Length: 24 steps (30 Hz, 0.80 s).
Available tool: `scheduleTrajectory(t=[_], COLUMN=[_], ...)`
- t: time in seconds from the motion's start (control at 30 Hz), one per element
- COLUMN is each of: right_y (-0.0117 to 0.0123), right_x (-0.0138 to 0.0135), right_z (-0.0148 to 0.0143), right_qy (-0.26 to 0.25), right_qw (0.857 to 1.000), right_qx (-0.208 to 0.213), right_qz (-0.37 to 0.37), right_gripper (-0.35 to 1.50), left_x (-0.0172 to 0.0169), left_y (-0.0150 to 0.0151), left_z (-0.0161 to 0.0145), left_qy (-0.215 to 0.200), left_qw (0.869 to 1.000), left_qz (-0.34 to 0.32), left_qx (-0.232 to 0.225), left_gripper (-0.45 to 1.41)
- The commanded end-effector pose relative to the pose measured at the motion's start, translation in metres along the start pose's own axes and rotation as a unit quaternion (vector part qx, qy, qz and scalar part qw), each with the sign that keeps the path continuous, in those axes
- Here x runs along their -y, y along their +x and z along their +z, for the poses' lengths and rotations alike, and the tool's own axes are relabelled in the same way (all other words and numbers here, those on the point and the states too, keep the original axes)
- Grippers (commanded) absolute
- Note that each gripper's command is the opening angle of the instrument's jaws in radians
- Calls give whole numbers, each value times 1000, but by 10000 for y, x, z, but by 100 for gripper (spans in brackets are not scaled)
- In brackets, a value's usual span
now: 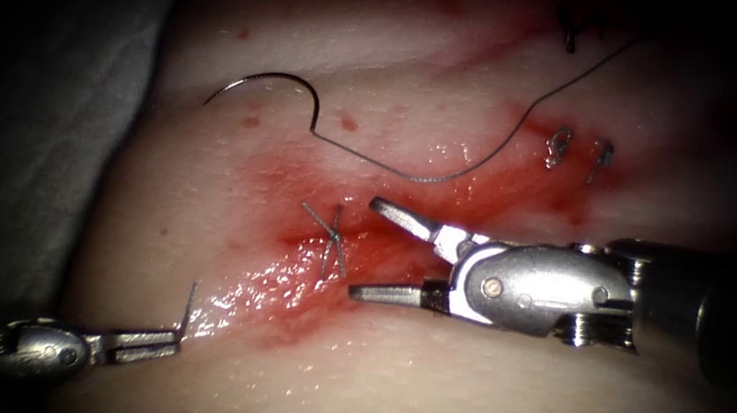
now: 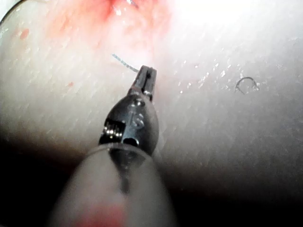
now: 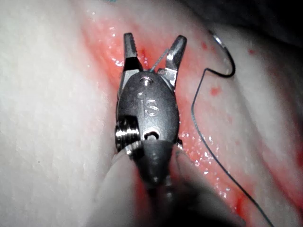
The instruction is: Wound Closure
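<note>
Left tool (image 1: 172,342) sits nearest, low on the left, fingers closed on a short cut end of thread (image 1: 190,302) that sticks up from the tips; left wrist view shows the same, tool (image 2: 147,75) clamped with the thread end (image 2: 124,63) poking out sideways over pale tissue (image 2: 227,142). Right tool (image 1: 387,250) comes in from the right, fingers wide open and holding nothing, tips straddling the cut (image 1: 306,264) just right of a knot (image 1: 331,235) with short tails. Right wrist view confirms: tool (image 3: 152,52) spread open over red fluid (image 3: 106,52), a thread strand crossing between the fingers (image 3: 130,47), not gripped. Red fluid (image 1: 278,187) wets the tissue (image 1: 457,402) around the cut. Farther back, needle (image 1: 262,88) lies free on the surface, left of the cut, not in tissue, no tool on it. Thread (image 1: 446,174) runs from its end in a long curve rightward and up toward the far stitches (image 1: 559,147).
</note>
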Motion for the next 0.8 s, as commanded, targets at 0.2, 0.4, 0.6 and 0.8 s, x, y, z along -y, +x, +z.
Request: scheduleTrajectory(t=[0.2, 0.4, 0.6, 0.8], right_y=[1, 1, 4, 4], right_x=[11, 12, -8, -27], right_z=[9, 4, -21, -48], right_qy=[0, 9, 11, -2], right_qw=[1000, 1000, 999, 999], right_qx=[9, 20, 35, 39], right_qz=[0, -3, 2, 10], right_gripper=[148, 148, 148, 148], left_x=[-10, 7, 43, 107], left_y=[-39, -43, -23, 33], left_z=[11, -18, -59, -56], left_qy=[-39, -37, -5, 47], left_qw=[992, 989, 991, 991], left_qz=[-91, -103, -105, -126], left_qx=[83, 99, 88, -4], left_gripper=[78, 108, 79, 93])
